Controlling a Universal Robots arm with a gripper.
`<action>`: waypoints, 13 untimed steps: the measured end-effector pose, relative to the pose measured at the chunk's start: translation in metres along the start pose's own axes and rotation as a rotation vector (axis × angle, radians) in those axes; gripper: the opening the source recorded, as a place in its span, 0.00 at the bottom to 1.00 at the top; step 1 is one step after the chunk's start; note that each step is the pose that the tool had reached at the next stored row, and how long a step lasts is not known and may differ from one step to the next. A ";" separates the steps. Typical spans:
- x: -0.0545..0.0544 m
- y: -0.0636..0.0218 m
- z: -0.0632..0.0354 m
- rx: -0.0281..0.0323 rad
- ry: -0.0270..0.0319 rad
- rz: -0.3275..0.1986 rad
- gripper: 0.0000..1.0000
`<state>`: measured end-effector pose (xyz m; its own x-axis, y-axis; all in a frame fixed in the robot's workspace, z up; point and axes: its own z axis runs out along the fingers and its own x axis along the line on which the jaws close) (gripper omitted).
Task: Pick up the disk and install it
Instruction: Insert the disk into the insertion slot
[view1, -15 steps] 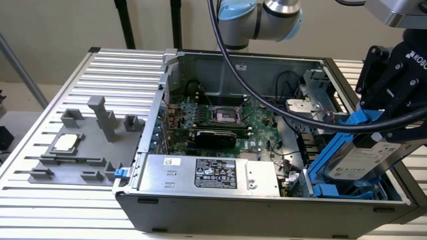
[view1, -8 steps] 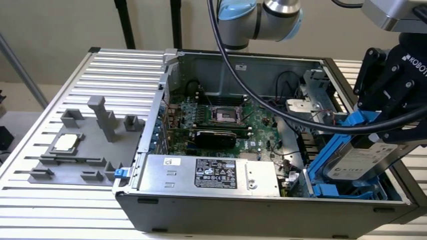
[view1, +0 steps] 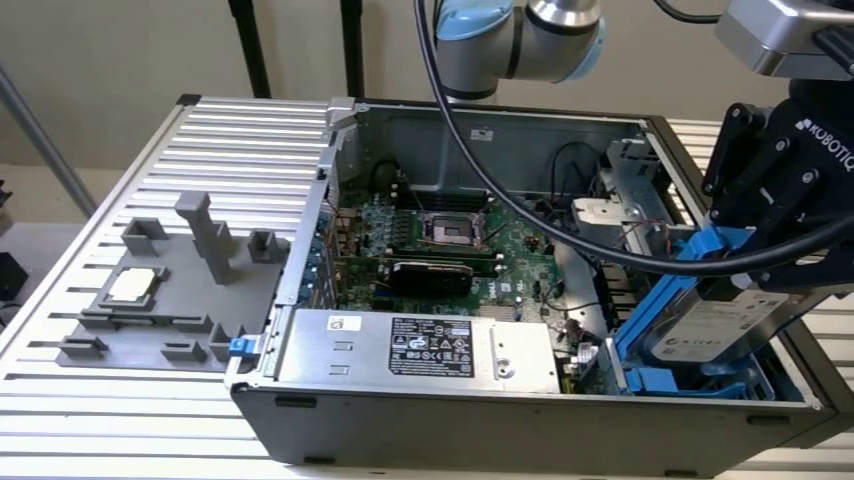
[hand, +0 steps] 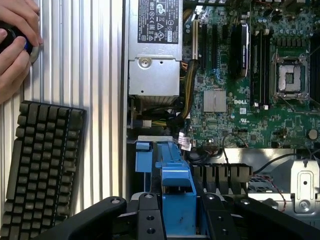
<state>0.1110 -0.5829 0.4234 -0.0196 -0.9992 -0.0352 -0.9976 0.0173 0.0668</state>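
Exterior view: your end effector (view1: 754, 255) is at the exterior view's right, over the front corner of the open computer case (view1: 534, 430), and it is clamped on the disk (view1: 721, 322). The disk is off the counter (view1: 80, 420) and hangs inside the case opening.

Key relation: the disk hangs below the end effector, not level. Its long axis runs from the fingers down and toward the exterior view's left, pointing into the blue drive bay (view1: 657, 382) in that corner. The white label faces up and outward. The lower end is low in the bay mouth. The case wall hides that end, so you can't confirm whether it is touching the bay or just above it; I'd say not seated.

Wrist view: the blue carrier of the disk (hand: 175, 185) sits between the two black fingers (hand: 150, 217), held at its near end and projecting straight out from the end effector (hand: 176, 220). Jaws stand partly closed, one on each side of the carrier. That reads as a grip, not an open hover.

Neighbours: the power supply (view1: 427, 350) is just beside the bay on the exterior view's left, and the motherboard (view1: 441, 240) is beyond it, well apart from the disk. A person's hand (hand: 15, 45) and a keyboard (hand: 42, 165) are on the counter outside the case.
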 end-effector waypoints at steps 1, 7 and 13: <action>0.000 -0.0001 0.0012 -0.0001 -0.0002 0.000 0.33; 0.000 -0.0005 0.0075 -0.0005 -0.0002 0.000 0.33; 0.000 -0.0008 0.0118 -0.0008 -0.0002 -0.002 0.33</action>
<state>0.1110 -0.5828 0.4115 -0.0178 -0.9992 -0.0356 -0.9976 0.0154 0.0675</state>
